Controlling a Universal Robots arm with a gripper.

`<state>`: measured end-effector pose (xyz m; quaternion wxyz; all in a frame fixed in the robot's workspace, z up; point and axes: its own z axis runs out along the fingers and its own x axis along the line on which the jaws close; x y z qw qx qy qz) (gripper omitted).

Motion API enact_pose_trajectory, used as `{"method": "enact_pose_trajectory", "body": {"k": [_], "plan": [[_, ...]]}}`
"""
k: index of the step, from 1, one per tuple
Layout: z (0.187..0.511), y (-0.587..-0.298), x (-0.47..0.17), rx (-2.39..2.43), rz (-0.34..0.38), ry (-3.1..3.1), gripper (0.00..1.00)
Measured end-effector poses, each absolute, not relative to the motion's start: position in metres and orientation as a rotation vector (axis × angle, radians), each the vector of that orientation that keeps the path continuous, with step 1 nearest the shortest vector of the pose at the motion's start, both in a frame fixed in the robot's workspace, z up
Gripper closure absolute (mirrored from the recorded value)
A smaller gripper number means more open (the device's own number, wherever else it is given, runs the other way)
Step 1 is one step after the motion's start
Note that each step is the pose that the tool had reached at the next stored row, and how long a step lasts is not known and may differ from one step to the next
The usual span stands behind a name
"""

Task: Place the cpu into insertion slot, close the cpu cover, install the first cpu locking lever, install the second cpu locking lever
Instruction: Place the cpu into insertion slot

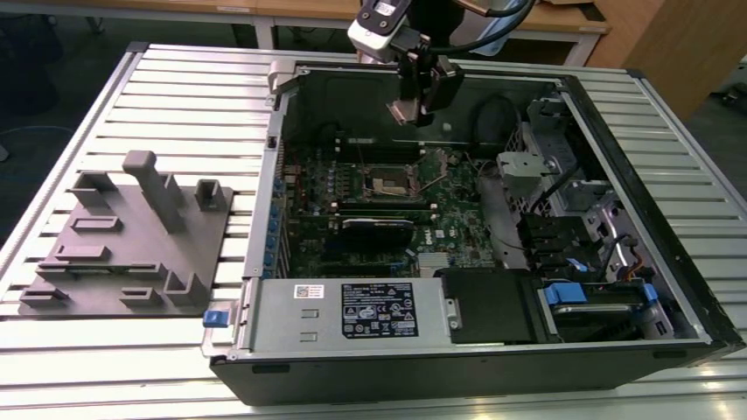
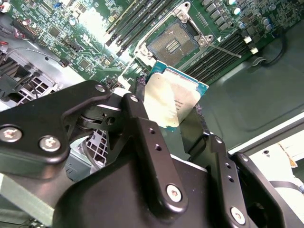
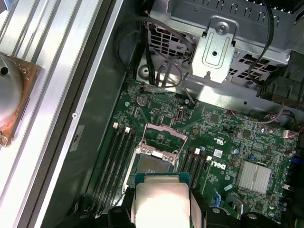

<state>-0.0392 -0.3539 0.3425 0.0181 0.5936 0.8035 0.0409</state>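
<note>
The gripper [image 2: 170, 111] is clamped on the chip [image 2: 175, 95], one finger on each of two opposite edges, pale metal top facing the wrist cameras. The chip hangs over the board [image 3: 237, 137], near the socket [image 2: 172, 42] but apart from it. The socket sits mid-board between two banks of memory slots [image 3: 118, 152], and it is bare inside.

To seat it well, I would square the chip's corners to the socket's rim, keep it flat, and bring it straight down without sliding it across the contacts. Let go once it rests evenly.

The first wrist view has the cover [image 3: 165, 131] tipped up at the socket's far side, out of the path. The second wrist view adds a thin lever [image 2: 223, 49] swung free beside the socket, over the memory slots. The exterior view gives height: the gripper is well above the board, near the back wall of the computer case [image 1: 491, 367] on the slatted table [image 1: 175, 79].
</note>
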Motion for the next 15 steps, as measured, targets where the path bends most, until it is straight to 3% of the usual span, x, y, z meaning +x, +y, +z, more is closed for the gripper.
{"method": "enact_pose_trajectory", "body": {"k": [15], "plan": [[0.3417, -0.3539, -0.0392, 1.973, 0.123, 2.389, 0.46]]}}
